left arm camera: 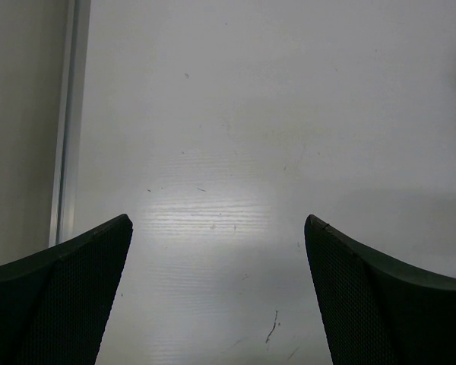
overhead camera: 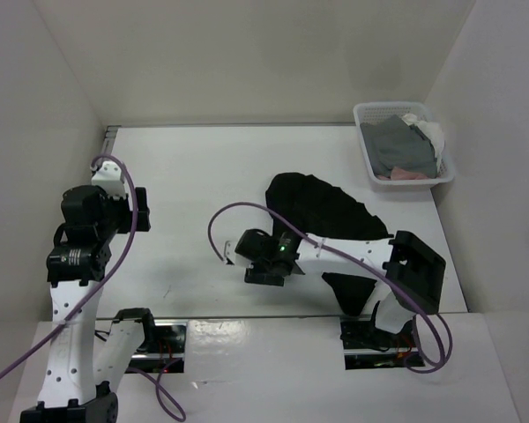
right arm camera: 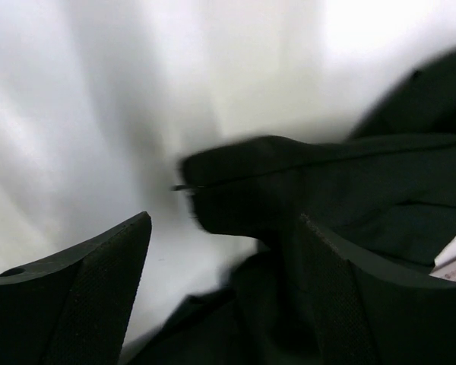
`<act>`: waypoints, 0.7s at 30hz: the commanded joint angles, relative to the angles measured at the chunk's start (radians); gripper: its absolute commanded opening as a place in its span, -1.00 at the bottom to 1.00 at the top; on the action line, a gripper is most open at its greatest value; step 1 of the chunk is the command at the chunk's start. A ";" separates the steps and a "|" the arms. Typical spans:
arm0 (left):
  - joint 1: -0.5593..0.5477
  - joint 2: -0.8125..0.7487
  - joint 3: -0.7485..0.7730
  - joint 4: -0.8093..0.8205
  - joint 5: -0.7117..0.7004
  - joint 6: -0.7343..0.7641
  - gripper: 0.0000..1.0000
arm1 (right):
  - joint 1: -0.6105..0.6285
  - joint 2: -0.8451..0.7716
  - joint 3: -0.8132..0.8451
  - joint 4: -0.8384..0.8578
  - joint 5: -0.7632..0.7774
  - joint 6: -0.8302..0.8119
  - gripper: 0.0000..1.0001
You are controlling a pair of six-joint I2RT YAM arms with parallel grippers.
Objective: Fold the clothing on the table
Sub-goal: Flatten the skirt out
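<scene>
White flat tabletop (overhead camera: pixel 185 176) first: the black pleated soft-fabric skirt (overhead camera: pixel 322 207) lies bunched right of centre. One big lobe points to the far side and a smaller lobe sits by your right arm's base. Nothing is spread flat. The white plastic mesh basket (overhead camera: pixel 367 119) in the far right corner holds a grey garment (overhead camera: pixel 397 145); leave it alone.

My read: the step in hand is taking an edge so the skirt can be spread out before any fold.

The right gripper (right arm camera: pixel 224 220) hovers at the skirt's left edge, jaws well apart, holding nothing. That wrist view is blurred, but a rounded corner of black fabric (right arm camera: pixel 289 182) sits just ahead between the fingers (right arm camera: pixel 99 281).

The left gripper (left arm camera: pixel 218 220) is over bare table, well apart from the skirt, jaws fully wide and empty.

To do it well:
- Drop low, slide one finger under that corner and close on the edge, not on the bulk behind it.
- Take one layer if you can; I can't tell how many are stacked there.
- Pull left, slow and low, so the pleats drag flat.
- Bring the left arm over to pin or take the opposite edge.
</scene>
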 commanded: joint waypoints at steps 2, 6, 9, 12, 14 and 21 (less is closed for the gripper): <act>-0.002 -0.023 -0.011 0.027 0.001 -0.003 1.00 | 0.099 -0.025 -0.042 -0.044 0.023 0.018 0.65; -0.002 -0.023 -0.011 0.027 0.001 -0.003 1.00 | 0.144 0.030 -0.051 -0.024 0.055 0.018 0.65; -0.002 -0.023 -0.011 0.027 0.001 -0.003 1.00 | 0.156 0.055 -0.063 0.001 0.098 0.008 0.65; -0.002 -0.034 -0.020 0.036 0.001 -0.003 1.00 | 0.156 0.066 -0.089 0.044 0.155 0.008 0.65; -0.002 -0.045 -0.020 0.036 0.001 -0.003 1.00 | 0.156 0.066 -0.114 0.062 0.180 0.008 0.65; -0.002 -0.045 -0.020 0.045 0.001 -0.003 1.00 | 0.165 0.044 -0.134 0.123 0.258 0.008 0.65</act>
